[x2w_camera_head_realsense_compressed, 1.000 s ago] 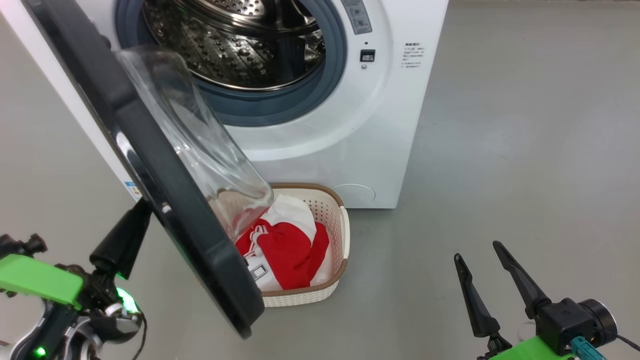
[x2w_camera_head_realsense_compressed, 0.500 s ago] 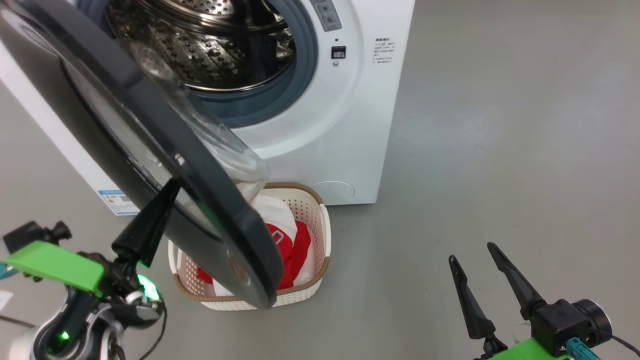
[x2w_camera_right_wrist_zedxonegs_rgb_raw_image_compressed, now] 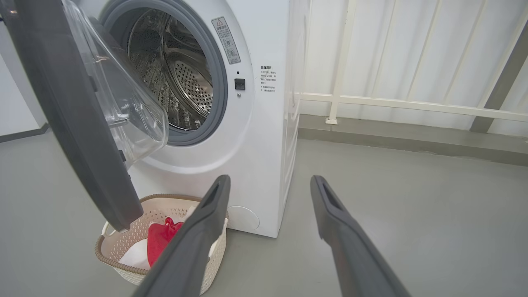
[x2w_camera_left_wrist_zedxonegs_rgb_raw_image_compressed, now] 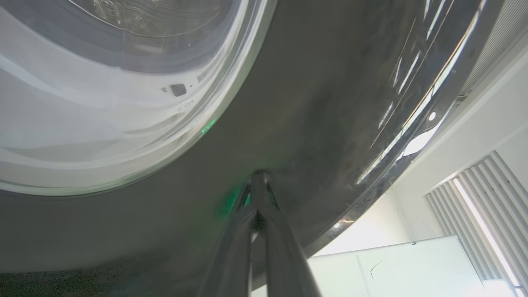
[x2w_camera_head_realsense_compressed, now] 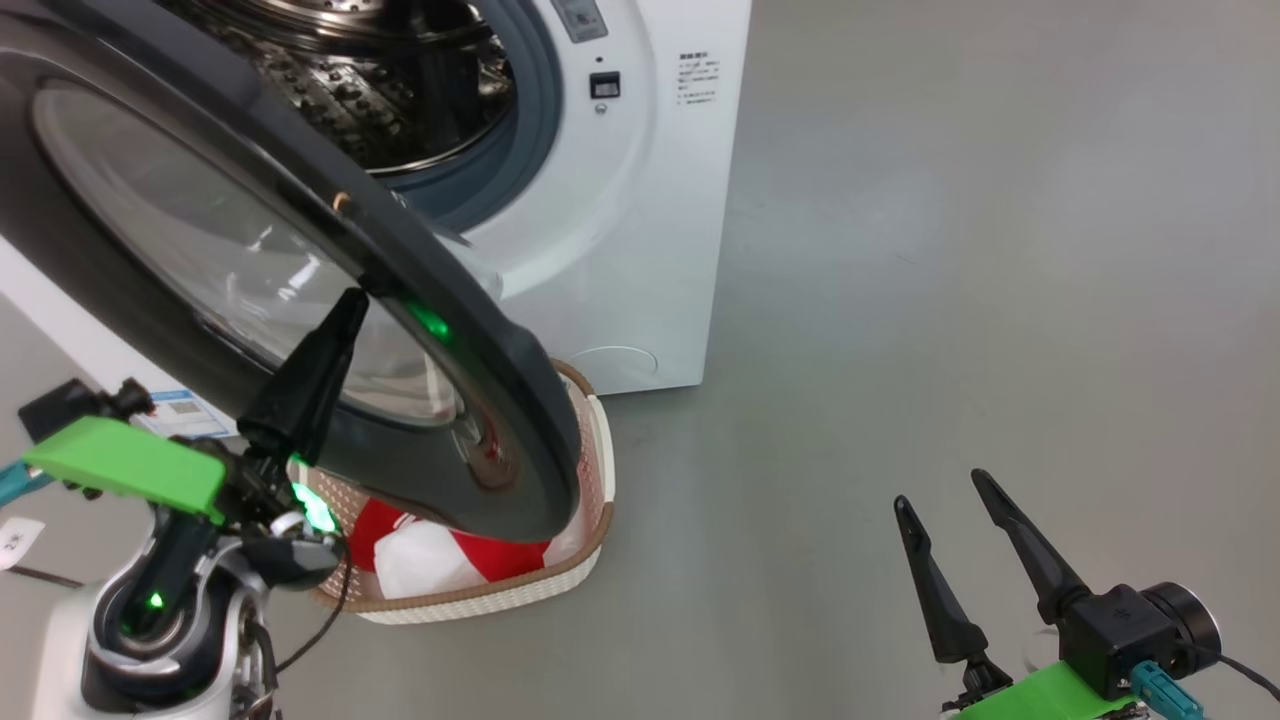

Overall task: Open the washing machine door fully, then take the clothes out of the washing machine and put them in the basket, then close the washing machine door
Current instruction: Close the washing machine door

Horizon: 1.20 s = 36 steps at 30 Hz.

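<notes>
Black and tapered, the right gripper (x2w_camera_head_realsense_compressed: 940,490) hangs low over the grey floor (x2w_camera_head_realsense_compressed: 950,300) on the robot's right side. Its two fingers are spread wide with nothing between them, well apart from everything else. On the other side, the left gripper (x2w_camera_head_realsense_compressed: 350,300) has its jaws pinched together on nothing. Its joined tip is set against the glossy outer face of the washing machine door (x2w_camera_head_realsense_compressed: 500,400), on the dark ring just beside the edge of the glass window (x2w_camera_head_realsense_compressed: 200,230), and a green light glints in the gloss there. That door stands part-way open, slanting across the mouth of the machine with its clear bowl bulging back toward the opening. Beneath its lower edge the basket (x2w_camera_head_realsense_compressed: 596,470) sits on the floor, close against the foot of the washing machine (x2w_camera_head_realsense_compressed: 640,250). The clothes (x2w_camera_head_realsense_compressed: 440,555) lie inside the basket in a loose red and white heap, partly hidden by the door. Further back, the grey gasket (x2w_camera_head_realsense_compressed: 535,110) rings the perforated steel drum (x2w_camera_head_realsense_compressed: 400,90). Beyond the machine's right flank, a pale railing (x2w_camera_right_wrist_zedxonegs_rgb_raw_image_compressed: 412,105) runs along the wall.
</notes>
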{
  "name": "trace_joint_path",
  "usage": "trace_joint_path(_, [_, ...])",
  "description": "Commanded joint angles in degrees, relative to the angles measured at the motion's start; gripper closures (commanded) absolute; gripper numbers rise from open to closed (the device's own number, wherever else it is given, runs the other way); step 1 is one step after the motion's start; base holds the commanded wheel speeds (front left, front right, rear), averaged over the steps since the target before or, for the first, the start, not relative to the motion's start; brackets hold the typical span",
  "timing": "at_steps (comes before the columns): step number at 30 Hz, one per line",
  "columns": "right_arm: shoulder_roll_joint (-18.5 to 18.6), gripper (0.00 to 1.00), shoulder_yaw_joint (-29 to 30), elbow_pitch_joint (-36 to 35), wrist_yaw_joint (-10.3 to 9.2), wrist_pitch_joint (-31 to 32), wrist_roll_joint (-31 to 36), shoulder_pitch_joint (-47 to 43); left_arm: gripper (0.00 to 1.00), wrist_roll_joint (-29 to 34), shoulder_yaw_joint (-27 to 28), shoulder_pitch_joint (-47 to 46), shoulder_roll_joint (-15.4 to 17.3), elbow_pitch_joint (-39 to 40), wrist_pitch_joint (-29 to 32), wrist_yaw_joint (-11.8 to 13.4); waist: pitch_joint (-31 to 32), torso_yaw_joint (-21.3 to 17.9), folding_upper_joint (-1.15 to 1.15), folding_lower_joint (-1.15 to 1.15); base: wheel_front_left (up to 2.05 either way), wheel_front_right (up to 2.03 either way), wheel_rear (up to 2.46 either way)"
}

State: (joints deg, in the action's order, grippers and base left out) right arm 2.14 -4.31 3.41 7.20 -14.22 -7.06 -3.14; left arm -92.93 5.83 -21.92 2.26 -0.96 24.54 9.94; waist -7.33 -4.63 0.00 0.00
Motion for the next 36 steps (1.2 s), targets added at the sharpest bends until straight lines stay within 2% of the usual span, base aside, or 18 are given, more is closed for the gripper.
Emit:
trace_joint_path(1, [0.7,0.0,-1.2,-1.3,0.29,-0.8,0.0,2.2,1.0,0.0,0.9,-2.5,0.6,0.9,-0.1,-1.0,-0.5,-0.8,0.0,0.0,0.0,0.0,0.0])
trace_joint_path(17, [0.7,0.0,-1.7,-1.3,0.29,-0.8,0.0,3.9,1.0,2.3,-0.8,-12.2,0.6,-9.0,-3.4,-5.1,-3.9,-4.6,0.0,0.0,0.0,0.0,0.0])
trace_joint_path(36, [0.7,0.0,-2.2,-1.3,0.29,-0.8,-0.6,6.2,1.0,3.0,-1.0,-23.6,0.6,-20.0,-6.8,-8.8,-7.8,-7.8,0.0,0.0,0.0,0.0,0.0])
